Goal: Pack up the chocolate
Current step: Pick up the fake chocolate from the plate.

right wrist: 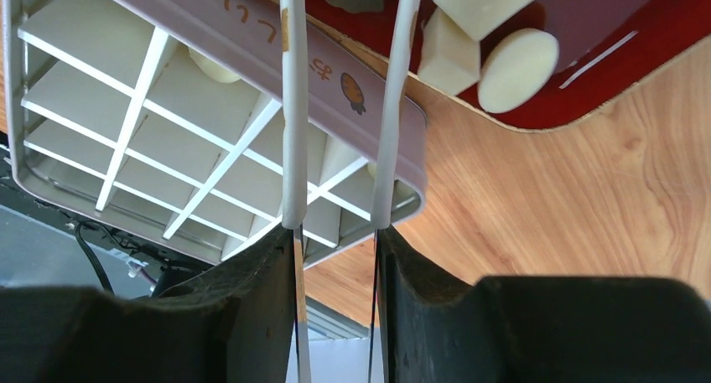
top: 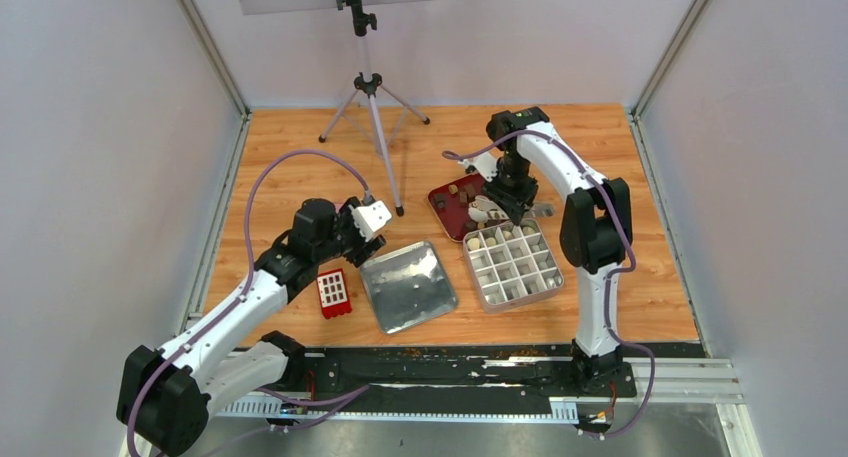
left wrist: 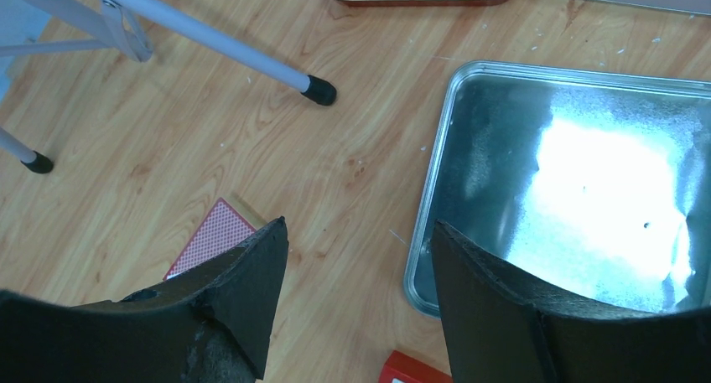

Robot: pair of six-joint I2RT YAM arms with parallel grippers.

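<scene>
Left fingers (left wrist: 243, 307) over tabletop (left wrist: 210, 165) (pale walls (top: 90, 127))

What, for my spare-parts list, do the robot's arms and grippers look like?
White shells with black joints on the left arm and right arm; a lilac cable loops along each. Gripper fingers are black, wedge-shaped, rough-surfaced.

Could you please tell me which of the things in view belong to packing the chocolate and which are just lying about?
Part of the job: chocolate pieces; red tray holding them; divided box; tweezers in the right gripper.
Lying about: red block with white squares; shiny metal tray; tripod.
</scene>
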